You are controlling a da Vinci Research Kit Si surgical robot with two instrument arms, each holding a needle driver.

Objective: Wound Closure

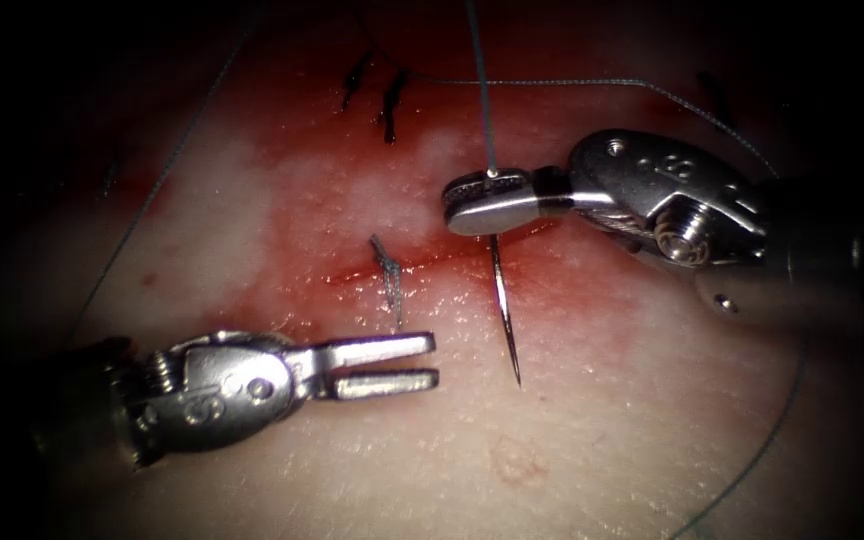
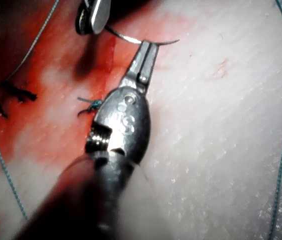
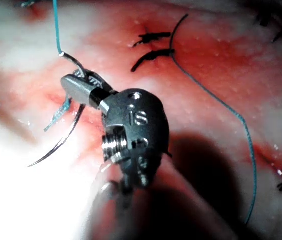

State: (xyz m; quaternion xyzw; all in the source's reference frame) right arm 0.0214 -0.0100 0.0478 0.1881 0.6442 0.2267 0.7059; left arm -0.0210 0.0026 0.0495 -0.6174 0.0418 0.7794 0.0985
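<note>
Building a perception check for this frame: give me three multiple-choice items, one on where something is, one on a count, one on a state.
1. Where is the needle?
A. In the right tool, near its thread end
B. In the left tool
C. Lying loose on the tissue

2. How many tools hold something?
A. None
B. One
C. Two

3. How do the left tool's jaws stand?
A. Shut on the thread
B. Shut on the tissue
C. Open, holding nothing

Answers:
1. A: the right jaws are clamped on the needle close to where the thread joins, its point free over the tissue.
2. B: the right tool alone grips anything.
3. C: a gap shows between the jaws in the endoscope view.
</note>
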